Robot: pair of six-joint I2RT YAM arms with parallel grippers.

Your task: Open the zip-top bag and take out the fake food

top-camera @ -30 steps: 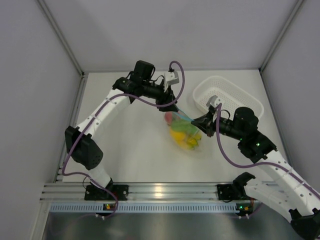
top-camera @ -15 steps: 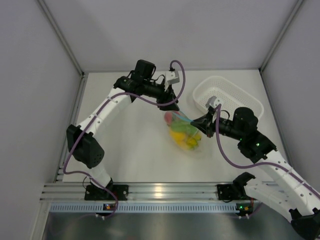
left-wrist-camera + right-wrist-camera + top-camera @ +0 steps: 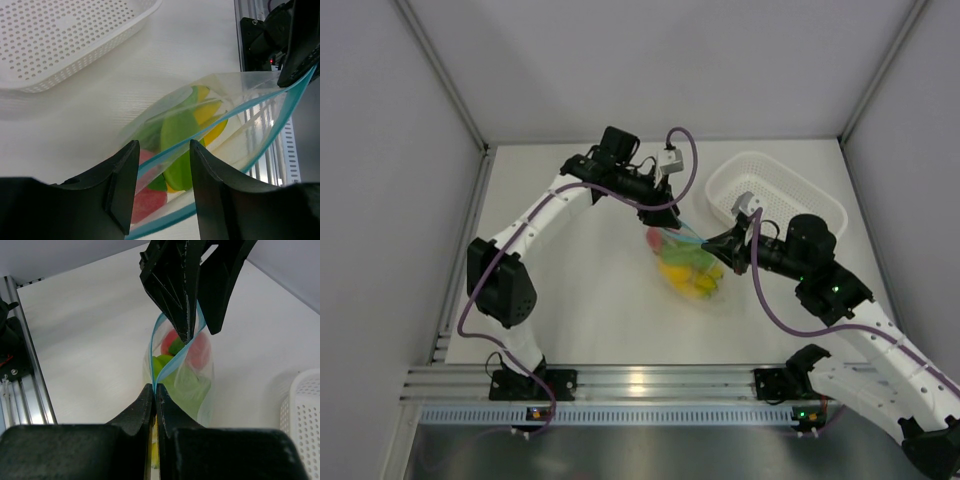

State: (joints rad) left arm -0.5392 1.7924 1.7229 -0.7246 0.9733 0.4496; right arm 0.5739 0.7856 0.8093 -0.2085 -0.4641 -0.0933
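Observation:
The zip-top bag (image 3: 692, 265) lies mid-table with its blue-edged mouth parted. Through the clear plastic the fake food (image 3: 682, 268) shows as yellow, green and pink pieces. My right gripper (image 3: 155, 388) is shut on the bag's near corner, where the two blue strips meet. My left gripper (image 3: 162, 150) is open at the far end of the mouth and straddles one blue lip. One of its fingers (image 3: 172, 285) reaches into the opening and the other stays outside. In the left wrist view a green piece (image 3: 177, 140) and a pink one (image 3: 147, 197) sit just beyond the jaws.
A white perforated basket (image 3: 775, 190) stands at the back right, close behind the right gripper (image 3: 712, 243). Grey walls close the table in on three sides, and an aluminium rail (image 3: 640, 382) runs along the near edge.
The left arm has shifted right and its gripper has come down onto the bag's mouth, its jaws narrowing slightly. The right gripper and the bag have stayed put.

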